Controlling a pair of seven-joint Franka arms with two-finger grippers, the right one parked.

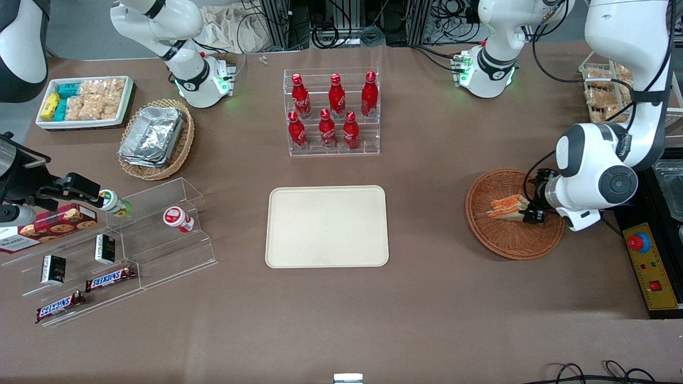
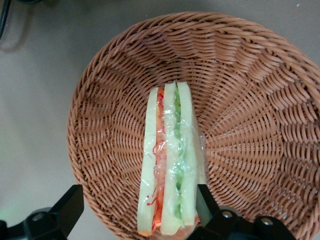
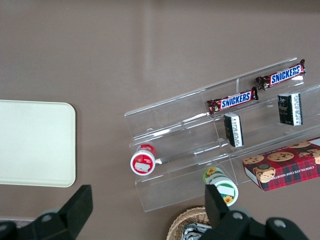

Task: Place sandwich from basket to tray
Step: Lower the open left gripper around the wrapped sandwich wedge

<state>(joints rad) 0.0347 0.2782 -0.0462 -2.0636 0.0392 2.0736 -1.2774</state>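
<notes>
Sandwich (image 2: 169, 160) in basket (image 2: 260, 100), gripper (image 2: 137, 210) open astride it, tray (image 1: 327, 225) bare

sandwich (image 2: 167, 160) in basket (image 2: 260, 100), pincer (image 2: 135, 205) open astride it, tray (image 1: 327, 226) apart

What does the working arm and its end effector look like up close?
The working arm has glossy white rounded shells with dark grey round joint caps, and black cables loop alongside it. Its end effector, over the basket, is black, with two angular black fingers.
</notes>
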